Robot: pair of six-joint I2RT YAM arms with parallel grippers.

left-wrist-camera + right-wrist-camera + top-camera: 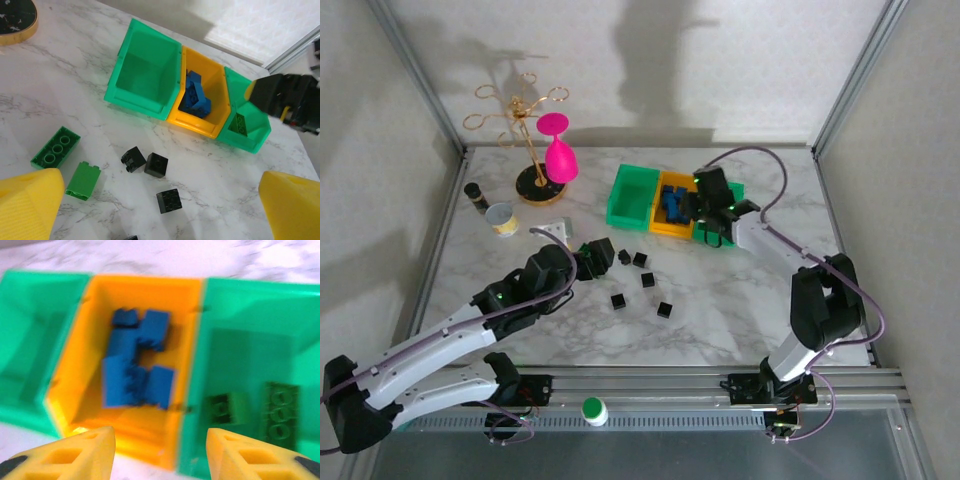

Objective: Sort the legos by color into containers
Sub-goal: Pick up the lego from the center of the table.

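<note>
Three joined containers stand at the back: a left green bin (635, 195), a yellow-orange bin (672, 208) and a right green bin (247, 131). Several blue legos (135, 365) lie in the yellow-orange one. Two green legos (225, 407) (281, 410) lie in the right green bin. My right gripper (160, 455) hovers open over the wall between those two bins, with nothing between its fingers. Several black legos (156, 165) and two green legos (55, 147) (83, 180) lie loose on the marble. My left gripper (160, 210) hangs wide open above the black ones, holding nothing.
A gold stand with a pink glass (558, 150) stands at the back left, its black base (15, 20) near the bins. A small tin can (501, 218) and a dark little bottle (476, 193) sit at the left. A green-and-white cap (593, 409) rests on the front rail.
</note>
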